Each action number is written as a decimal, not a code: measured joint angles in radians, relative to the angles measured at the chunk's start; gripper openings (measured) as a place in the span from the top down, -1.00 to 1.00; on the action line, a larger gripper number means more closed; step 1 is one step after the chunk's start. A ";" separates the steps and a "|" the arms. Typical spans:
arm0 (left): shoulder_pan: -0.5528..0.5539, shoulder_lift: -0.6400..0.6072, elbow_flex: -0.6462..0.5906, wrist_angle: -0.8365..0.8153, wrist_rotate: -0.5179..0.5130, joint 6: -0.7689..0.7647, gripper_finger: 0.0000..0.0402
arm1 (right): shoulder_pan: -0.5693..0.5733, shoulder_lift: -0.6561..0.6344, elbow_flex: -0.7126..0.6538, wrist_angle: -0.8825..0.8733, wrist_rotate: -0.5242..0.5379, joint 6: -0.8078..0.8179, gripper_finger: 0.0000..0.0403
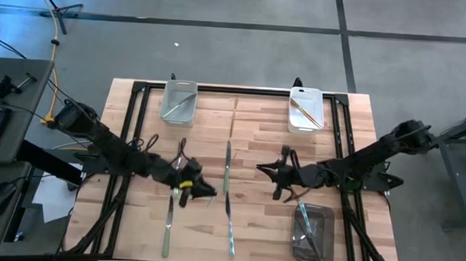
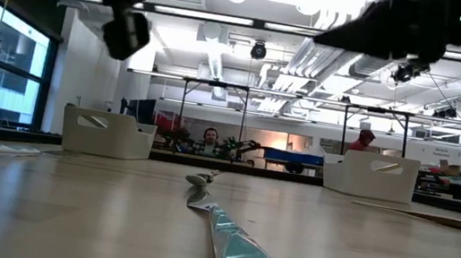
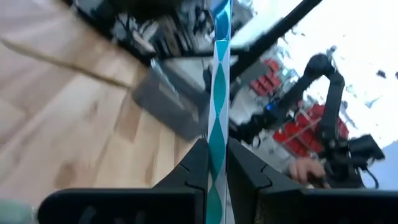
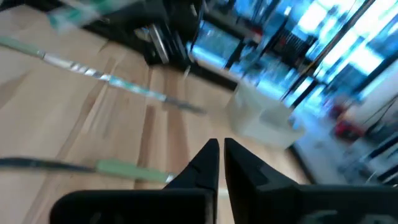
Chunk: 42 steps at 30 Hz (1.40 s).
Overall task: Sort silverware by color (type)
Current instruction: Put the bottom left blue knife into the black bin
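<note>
The left gripper (image 1: 206,191) hovers over the counter (image 1: 257,124) left of its middle, its jaws pinching a teal-patterned utensil (image 3: 217,93) whose handle stands up between the fingers (image 3: 199,168) in the left wrist view. Under and beside it, toward the counter's near edge, a slim piece (image 1: 167,223) lies lengthwise, and another piece (image 1: 181,153) lies just beyond the gripper toward the far edge.

At the far left corner stands a clear bin (image 1: 178,102) with a silver piece (image 1: 180,105) inside.

Down the counter's middle lie two long pieces end to end: one (image 1: 227,166) nearer the far edge, the other (image 1: 229,224) reaching toward the near edge. From the low view, a teal-faceted handle (image 2: 236,252) runs along the wood toward the camera.

The right gripper (image 1: 272,174) hangs over the counter right of the middle, jaws pressed nearly together and holding nothing; the right wrist view shows utensils lying on the wood ahead of the fingertips (image 4: 208,155).

At the far right corner a second bin (image 1: 305,109) holds a gold-bronze piece (image 1: 306,112). Near the near right corner a grey bin (image 1: 314,233) holds several pieces (image 1: 308,230), whose finish I cannot tell.
</note>
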 joint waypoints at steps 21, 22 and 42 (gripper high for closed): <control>0.249 0.000 0.001 0.068 0.218 -0.089 0.90 | 0.085 0.466 0.598 -0.258 0.443 -0.756 0.26; 0.252 0.000 0.001 0.067 0.223 -0.090 0.90 | 0.084 0.495 0.626 -0.255 0.467 -0.806 0.26; 0.242 0.000 0.002 0.068 0.255 -0.098 0.90 | 0.069 0.624 0.713 0.035 0.528 -1.289 0.38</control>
